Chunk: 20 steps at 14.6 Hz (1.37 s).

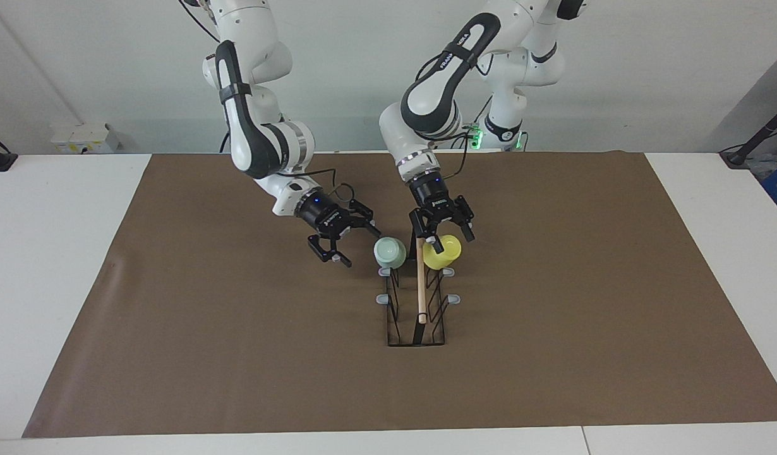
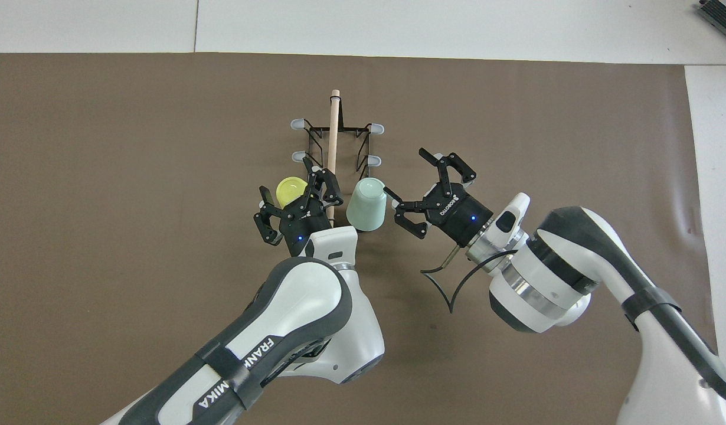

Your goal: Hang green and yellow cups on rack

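The black wire rack (image 1: 420, 297) with a wooden rod on top stands in the middle of the brown mat; it also shows in the overhead view (image 2: 333, 118). The mint green cup (image 1: 390, 252) (image 2: 366, 203) hangs on the prong nearest the robots on the right arm's side. The yellow cup (image 1: 442, 253) (image 2: 292, 192) hangs on the matching prong on the left arm's side. My left gripper (image 1: 448, 242) (image 2: 285, 184) is open with its fingers astride the yellow cup. My right gripper (image 1: 361, 245) (image 2: 405, 171) is open and empty beside the green cup, one fingertip close to it.
The brown mat (image 1: 174, 316) covers most of the white table. Four grey-tipped prongs farther from the robots, such as one prong (image 2: 375, 128), carry nothing. A small white box (image 1: 85, 138) sits at the table's edge on the right arm's end.
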Motion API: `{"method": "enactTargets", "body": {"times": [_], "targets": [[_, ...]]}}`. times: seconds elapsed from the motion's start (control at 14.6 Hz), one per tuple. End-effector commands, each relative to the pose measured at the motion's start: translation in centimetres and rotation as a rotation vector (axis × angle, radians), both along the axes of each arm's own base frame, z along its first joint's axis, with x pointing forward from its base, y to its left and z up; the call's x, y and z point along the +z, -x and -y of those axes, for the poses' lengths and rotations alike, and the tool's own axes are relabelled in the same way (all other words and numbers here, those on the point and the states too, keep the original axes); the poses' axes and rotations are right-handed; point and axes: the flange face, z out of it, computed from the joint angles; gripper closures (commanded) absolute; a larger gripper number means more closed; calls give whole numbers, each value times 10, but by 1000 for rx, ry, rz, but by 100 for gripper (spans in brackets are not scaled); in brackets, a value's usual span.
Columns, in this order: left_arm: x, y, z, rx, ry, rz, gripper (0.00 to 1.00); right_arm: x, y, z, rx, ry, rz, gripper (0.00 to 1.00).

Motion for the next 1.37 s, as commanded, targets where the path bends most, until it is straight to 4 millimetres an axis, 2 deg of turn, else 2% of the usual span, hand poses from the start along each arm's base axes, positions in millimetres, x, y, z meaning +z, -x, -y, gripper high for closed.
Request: {"method": "enactTargets", "body": {"times": [0.0, 0.27, 0.48, 0.69, 0.89, 1.03, 1.23, 1.3], "targets": [[11, 0, -1, 16, 10, 20, 1, 21, -3, 31, 2, 90, 42, 0], [27, -5, -7, -11, -20, 8, 0, 29, -18, 82, 36, 230, 94, 0], [35, -13, -16, -56, -98, -89, 0, 41, -29, 125, 76, 320, 103, 0], [68, -43, -27, -88, -138, -197, 0, 56, -43, 171, 133, 356, 94, 0], [102, -76, -50, -112, -159, -295, 0, 67, -49, 220, 203, 396, 8, 0], [125, -96, -70, -129, -202, -360, 0, 78, -50, 243, 231, 437, -63, 0], [152, -114, -97, -202, -253, -500, 0, 101, -51, 278, 213, 534, -184, 0], [163, -120, -110, -237, -261, -549, 0, 107, -51, 284, 198, 568, -235, 0]]}}
